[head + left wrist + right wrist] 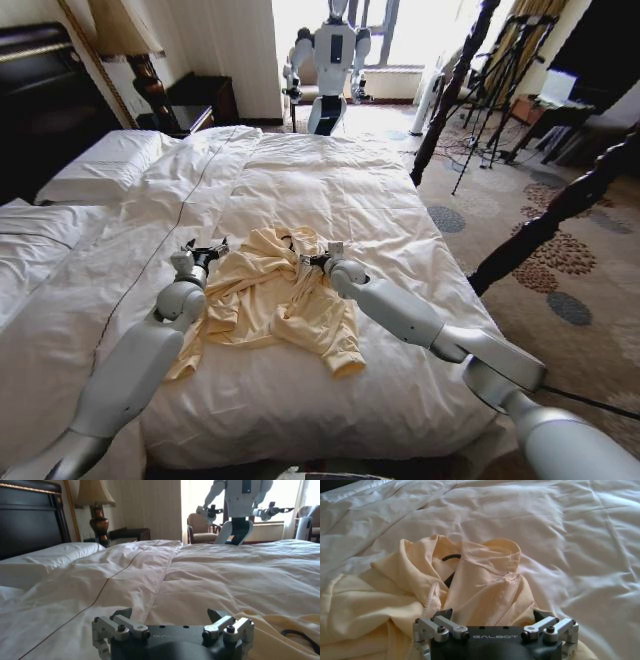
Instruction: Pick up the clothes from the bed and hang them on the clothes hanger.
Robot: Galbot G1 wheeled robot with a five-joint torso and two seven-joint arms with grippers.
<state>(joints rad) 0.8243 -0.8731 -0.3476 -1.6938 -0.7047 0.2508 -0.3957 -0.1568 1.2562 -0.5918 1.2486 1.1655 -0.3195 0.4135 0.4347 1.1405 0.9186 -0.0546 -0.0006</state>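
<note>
We are resting our left tool (207,250) low over the white duvet of the bed (330,170), its fingers spread wide and pinching nothing, right at the left edge of the clothes (270,300). The cream top is lying crumpled in the middle of the bed, a thin dark curved piece (451,557) peeking from its folds. Our right tool (318,256) is sitting on the top's collar area, fingers spread over the fabric.

Clothes (275,295) on bed (380,200), between end effectors.
</note>
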